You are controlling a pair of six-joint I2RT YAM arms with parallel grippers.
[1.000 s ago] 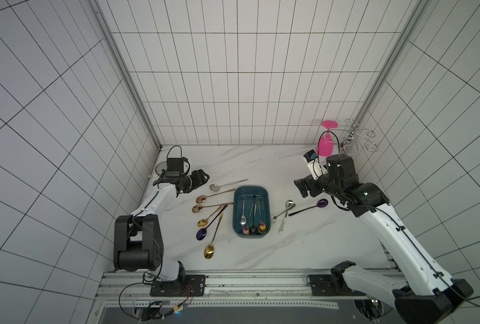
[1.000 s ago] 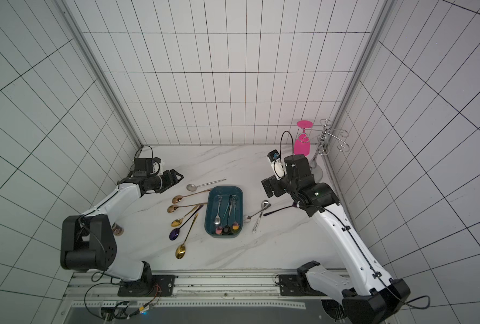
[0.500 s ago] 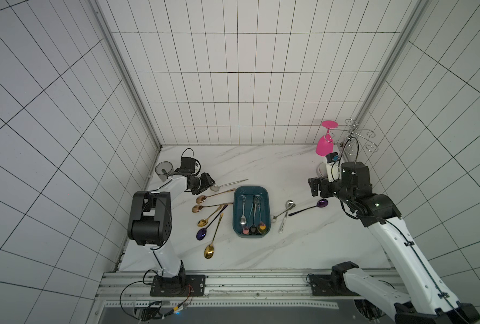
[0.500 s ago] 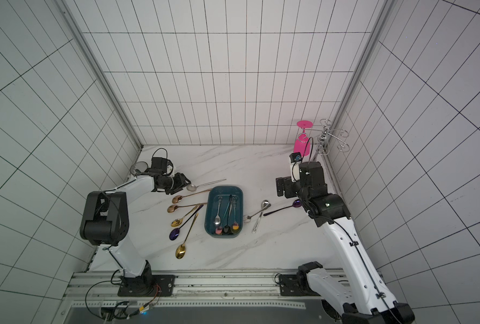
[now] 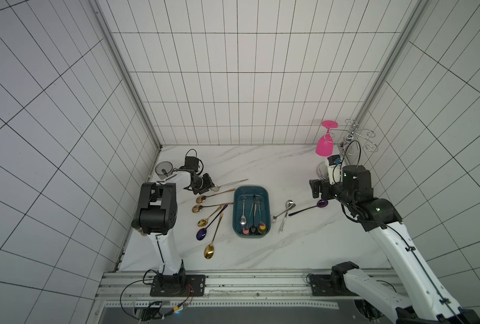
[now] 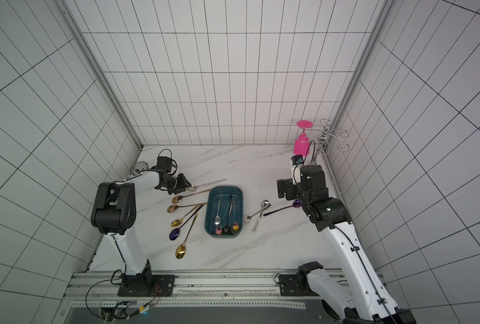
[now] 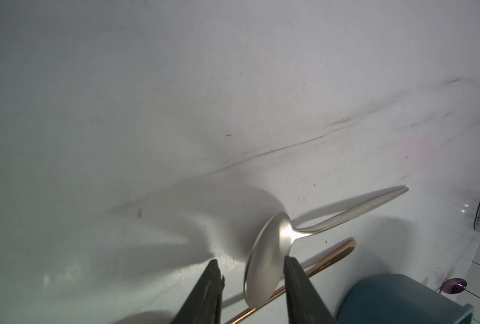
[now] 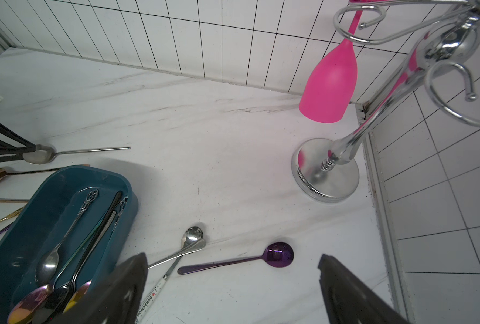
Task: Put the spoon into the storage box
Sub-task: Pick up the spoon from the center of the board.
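Observation:
The spoon (image 5: 231, 183) (image 6: 209, 183) is plain silver and lies behind the left end of the storage box (image 5: 251, 187) (image 6: 224, 187), a teal tub that holds several spoons. My left gripper (image 5: 211, 186) (image 6: 187, 186) sits low at the spoon's bowl. In the left wrist view the bowl (image 7: 269, 252) stands tipped on edge between the jaws of the left gripper (image 7: 250, 259): one finger (image 7: 292, 269) touches it, the other stands apart. My right gripper (image 5: 315, 189) (image 8: 231, 255) hangs wide open over a purple spoon (image 8: 278, 254), holding nothing.
Gold, rose-gold and purple spoons (image 5: 209, 216) lie left of the box. Two silver spoons (image 5: 285, 211) and the purple one (image 5: 321, 204) lie to its right. A pink glass (image 5: 325, 146) hangs on a chrome rack (image 5: 351, 140) at the back right. A grey cup (image 5: 163, 168) stands back left.
My left gripper has come forward and right onto the silver spoon's bowl, and its jaws have narrowed. The right arm has swung right, away from the box, to above the purple spoon.

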